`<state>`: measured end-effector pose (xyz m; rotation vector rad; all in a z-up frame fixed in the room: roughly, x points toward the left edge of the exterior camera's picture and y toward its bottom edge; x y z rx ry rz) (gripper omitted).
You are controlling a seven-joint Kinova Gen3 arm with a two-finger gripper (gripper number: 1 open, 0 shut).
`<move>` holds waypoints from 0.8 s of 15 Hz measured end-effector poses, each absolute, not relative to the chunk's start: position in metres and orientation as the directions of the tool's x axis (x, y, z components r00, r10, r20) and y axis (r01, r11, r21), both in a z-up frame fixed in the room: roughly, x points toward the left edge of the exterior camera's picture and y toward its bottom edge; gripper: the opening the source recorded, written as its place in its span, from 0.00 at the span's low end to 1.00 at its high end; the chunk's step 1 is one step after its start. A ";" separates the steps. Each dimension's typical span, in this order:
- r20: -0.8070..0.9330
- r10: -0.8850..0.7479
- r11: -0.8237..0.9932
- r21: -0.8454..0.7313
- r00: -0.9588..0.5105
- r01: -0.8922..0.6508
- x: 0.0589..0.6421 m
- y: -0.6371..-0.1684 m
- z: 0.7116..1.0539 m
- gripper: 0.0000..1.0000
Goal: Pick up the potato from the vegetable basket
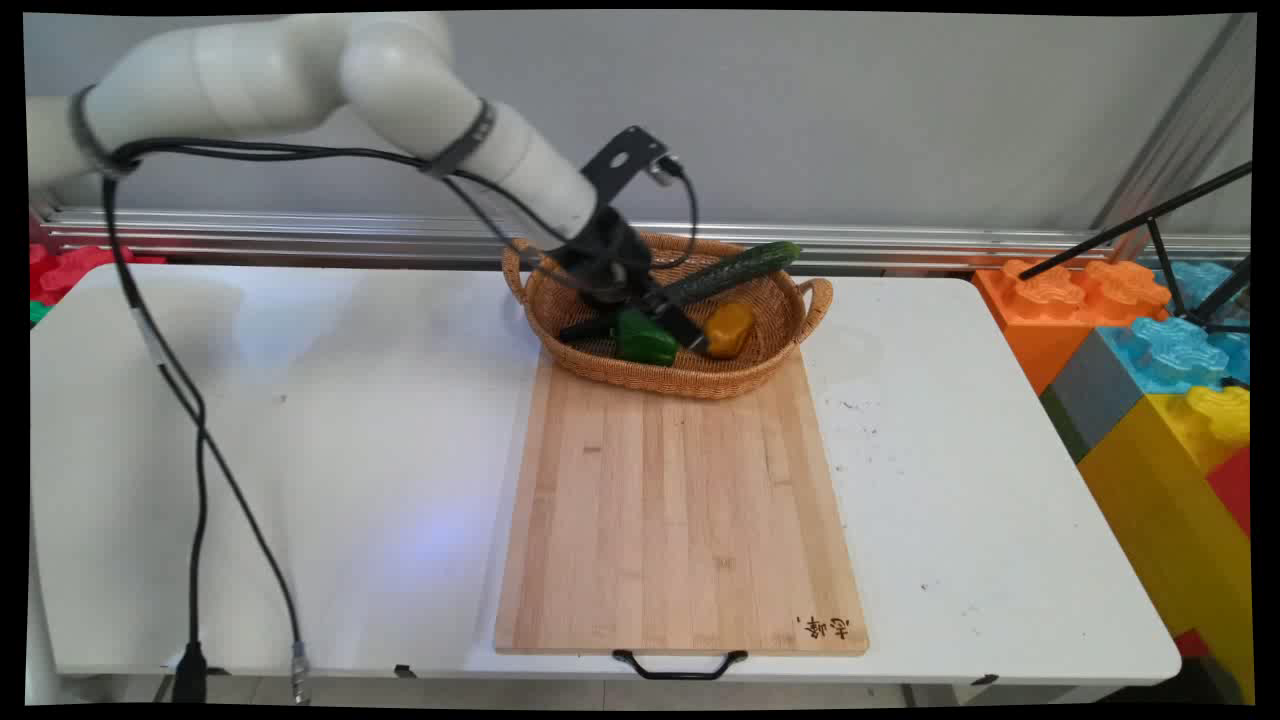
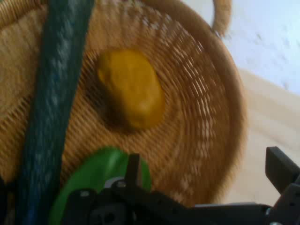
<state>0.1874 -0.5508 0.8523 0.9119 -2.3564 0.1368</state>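
One camera looks down across the surface (image 1: 300, 450) toward the wall, the other rides the hand, close over the wicker basket (image 1: 600, 362) (image 2: 206, 117) both share.

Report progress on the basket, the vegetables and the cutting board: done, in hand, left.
Done: nothing that shows; the cutting board lies bare.
In hand: the gripper is open, above the basket, close beside the green pepper, gripping nothing.
Left: the cucumber, the green pepper and the yellow vegetable all lie in the basket.
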 end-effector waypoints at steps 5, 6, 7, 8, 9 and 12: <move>0.579 -0.626 0.700 0.121 -0.523 -0.704 0.163 -0.578 0.838 1.00; 0.575 -0.635 0.690 0.124 -0.515 -0.713 0.161 -0.581 0.835 1.00; 0.570 -0.650 0.677 0.131 -0.503 -0.725 0.159 -0.584 0.831 1.00; 0.566 -0.658 0.668 0.135 -0.496 -0.732 0.157 -0.586 0.828 1.00; 0.560 -0.671 0.655 0.141 -0.486 -0.742 0.155 -0.589 0.823 1.00; 0.541 -0.710 0.613 0.161 -0.451 -0.773 0.148 -0.598 0.806 1.00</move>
